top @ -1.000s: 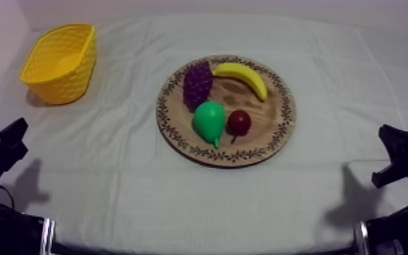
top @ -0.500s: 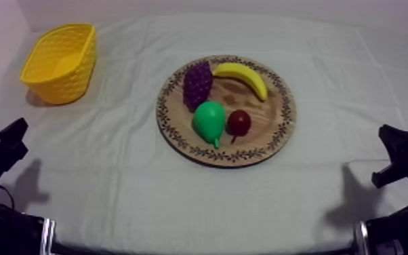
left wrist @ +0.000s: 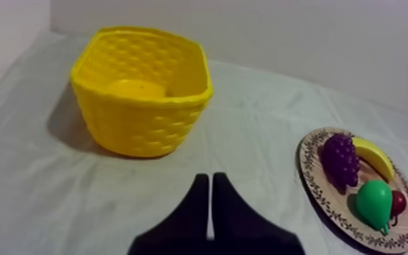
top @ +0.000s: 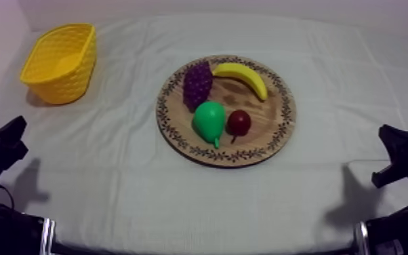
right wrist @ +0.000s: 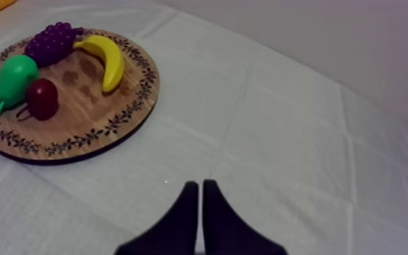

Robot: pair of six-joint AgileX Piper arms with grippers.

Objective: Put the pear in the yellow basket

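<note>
Black fingers of my left gripper [left wrist: 210, 180] lay pressed together in a thin wedge, holding nothing, near the one yellow basket [left wrist: 142, 125]. My right gripper [right wrist: 198, 184] was pinched tight and empty too, beside the one wooden board [right wrist: 78, 139]. Four fruits sat on it: one pear [top: 209, 120] near the front edge, just beside one small red fruit [top: 239, 122], one bunch of grapes [top: 197, 83] and one banana [top: 244, 76]. Wide bare cloth [top: 118, 156] lay between board and basket.

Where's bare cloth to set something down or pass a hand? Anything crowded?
Free: the grey-white cloth between the yellow plastic basket and the round wooden board; the wide strip in front of the board; the stretch beyond its right rim. Crowded: on the board, the purple grapes, green pear, small red fruit and yellow banana sit close together.
</note>
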